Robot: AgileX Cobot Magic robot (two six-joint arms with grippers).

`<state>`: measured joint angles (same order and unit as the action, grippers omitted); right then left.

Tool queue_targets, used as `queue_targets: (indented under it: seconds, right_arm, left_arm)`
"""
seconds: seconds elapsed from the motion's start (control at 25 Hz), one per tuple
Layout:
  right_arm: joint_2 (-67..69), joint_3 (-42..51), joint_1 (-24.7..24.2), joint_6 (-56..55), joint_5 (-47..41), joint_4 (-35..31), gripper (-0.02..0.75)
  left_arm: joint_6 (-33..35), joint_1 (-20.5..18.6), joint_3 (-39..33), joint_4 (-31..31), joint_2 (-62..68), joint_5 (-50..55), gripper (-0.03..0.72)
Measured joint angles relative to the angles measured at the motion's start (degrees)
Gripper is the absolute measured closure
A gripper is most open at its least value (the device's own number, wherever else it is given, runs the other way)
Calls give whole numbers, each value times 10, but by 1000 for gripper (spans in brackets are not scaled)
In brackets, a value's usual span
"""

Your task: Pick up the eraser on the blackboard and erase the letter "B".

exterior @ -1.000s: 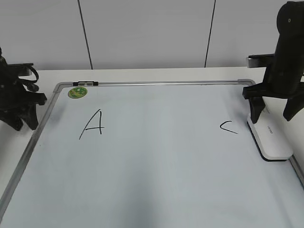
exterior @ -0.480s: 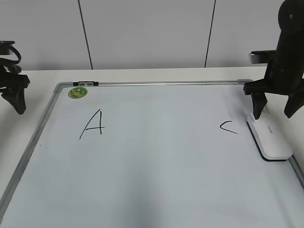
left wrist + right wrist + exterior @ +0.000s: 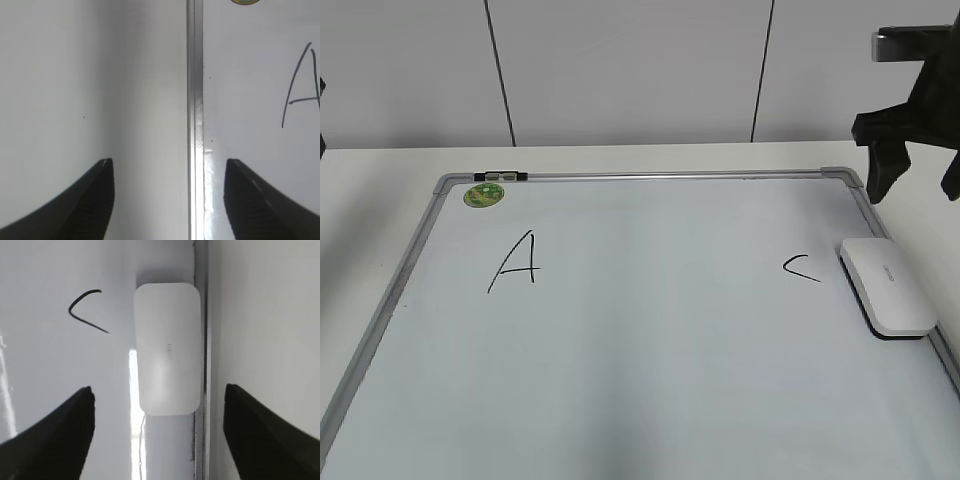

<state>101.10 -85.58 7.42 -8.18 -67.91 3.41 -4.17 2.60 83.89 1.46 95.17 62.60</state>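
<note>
- Eraser lies flat on the board, hard against the right frame rail, just right of the "C". No "B" visible anywhere; only the "A" and "C" show, so the erasing looks done or the letter is out of view.
- Right gripper hangs above the eraser, well clear, fingers spread wide, empty.
- Left gripper sits over the left frame rail, fingers spread, empty; out of the exterior view.
- If regrasping: drop straight down, straddle the eraser's short width, keep the outer finger from landing on the rail.
- Little room on the eraser's right side, since the frame touches it; sliding it inward first would likely help.
- Board centre is open; green sticker sits far off at the top-left corner.
- Bench margin outside the side rails is wide.
</note>
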Motion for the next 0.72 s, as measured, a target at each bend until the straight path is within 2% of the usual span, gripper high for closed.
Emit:
queue_targets:
  seconds: [0.12, 0.28, 0.48, 0.72]
  right_arm:
    - [-50, 50, 26, -5, 30, 5, 146]
    - [-126, 125, 58, -13, 75, 6, 146]
    - [-218, 214, 67, -17, 104, 7, 146]
    - [-338, 340, 68, -18, 115, 7, 146]
  left_arm:
    - [0, 7, -53, 0, -52, 2, 177]
    - [0, 14, -162, 1, -148, -29, 178]
    - [0, 15, -295, 1, -289, -45, 186]
    - [0, 15, -404, 7, -460, -47, 189]
